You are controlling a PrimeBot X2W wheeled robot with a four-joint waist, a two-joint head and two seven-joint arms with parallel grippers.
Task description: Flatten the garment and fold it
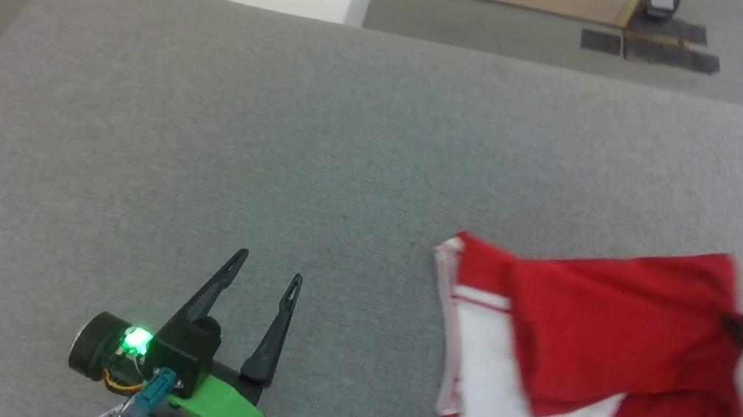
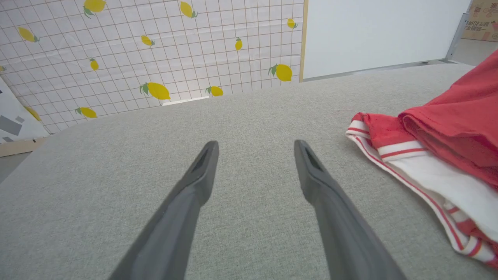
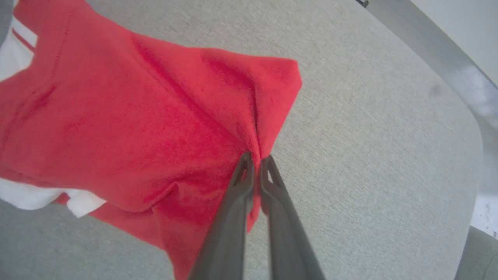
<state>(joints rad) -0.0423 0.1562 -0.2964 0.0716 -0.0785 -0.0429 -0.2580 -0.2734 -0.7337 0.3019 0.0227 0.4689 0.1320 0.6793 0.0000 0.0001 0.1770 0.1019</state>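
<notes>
The garment (image 1: 591, 325) lies on the right part of the grey table (image 1: 276, 149), folded and doubled over itself: a red panel is draped across a white sleeve, with striped trim along its left edge, and the chest print is hidden. The right gripper (image 3: 256, 159) is clenched on a pinch of red cloth at the garment's right edge, and in the right wrist view the fabric puckers into creases where the two tips meet. The left gripper (image 1: 268, 265) hovers over bare table to the left, well apart from the garment, jaws spread wide and holding nothing. I judge the task to be at a late stage: the shirt is already folded into a compact, roughly rectangular packet, so the layers should stay folded as the right gripper alone draws the packet to the right, and the folding itself is mostly done
</notes>
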